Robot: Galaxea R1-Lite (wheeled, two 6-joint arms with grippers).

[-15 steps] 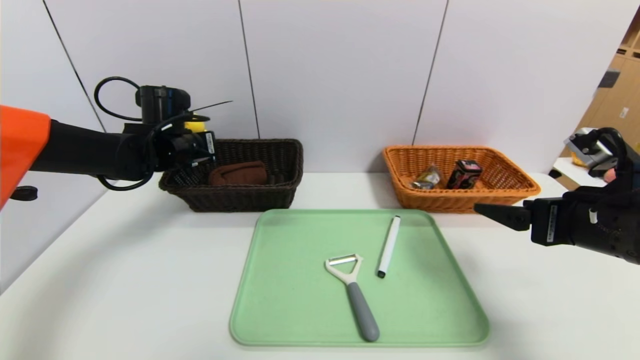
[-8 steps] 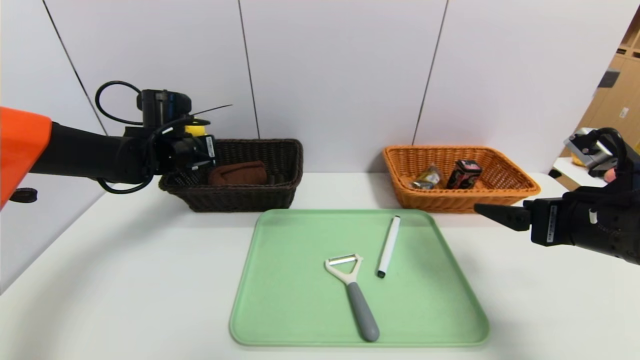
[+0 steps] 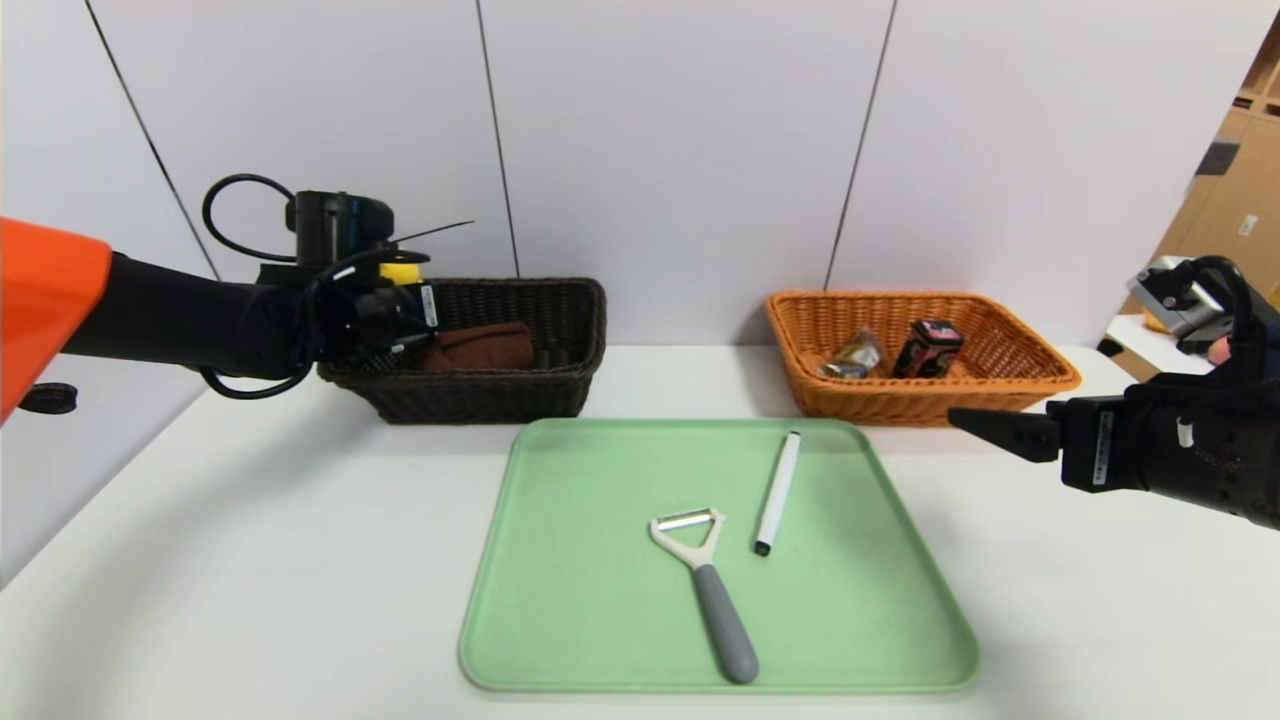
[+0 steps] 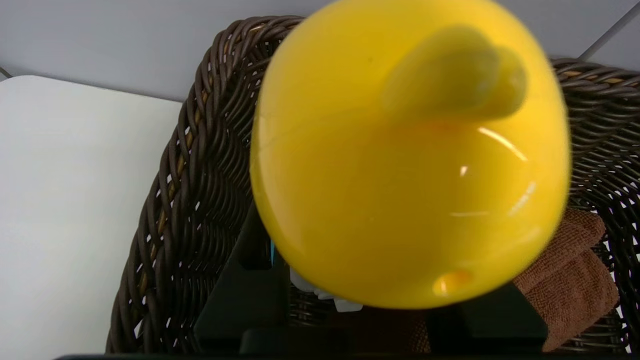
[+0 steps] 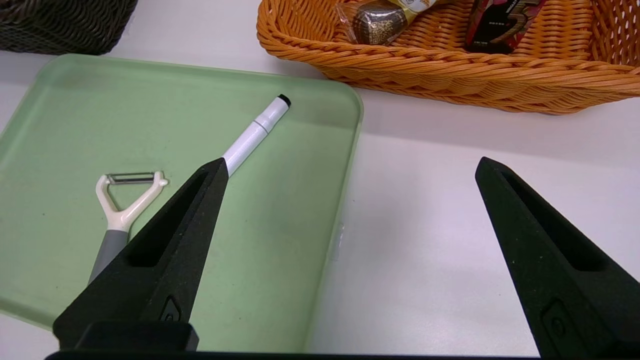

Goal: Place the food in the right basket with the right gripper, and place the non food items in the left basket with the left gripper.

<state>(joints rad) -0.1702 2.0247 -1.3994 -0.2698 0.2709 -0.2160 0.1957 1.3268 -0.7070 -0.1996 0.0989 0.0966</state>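
Note:
My left gripper (image 3: pixel 400 300) is shut on a round yellow toy (image 4: pixel 410 155) and holds it over the left end of the dark brown basket (image 3: pixel 560 390), just above the rim. The toy fills the left wrist view, with the basket wall (image 4: pixel 200 165) below it. A white pen (image 3: pixel 778 491) and a white peeler with a grey handle (image 3: pixel 705 580) lie on the green tray (image 3: pixel 560 600). My right gripper (image 5: pixel 350 170) is open and empty, hovering over the table at the tray's right edge, in front of the orange basket (image 3: pixel 900 400).
A brown cloth (image 3: pixel 480 345) lies in the dark basket. The orange basket holds a wrapped snack (image 3: pixel 853 358) and a red-and-black packet (image 3: pixel 928 348). A white wall stands close behind both baskets. Bare white table (image 3: pixel 250 520) surrounds the tray.
My left gripper has moved a little to the right and slightly down with the yellow toy, further over the dark basket. The right arm has not moved.

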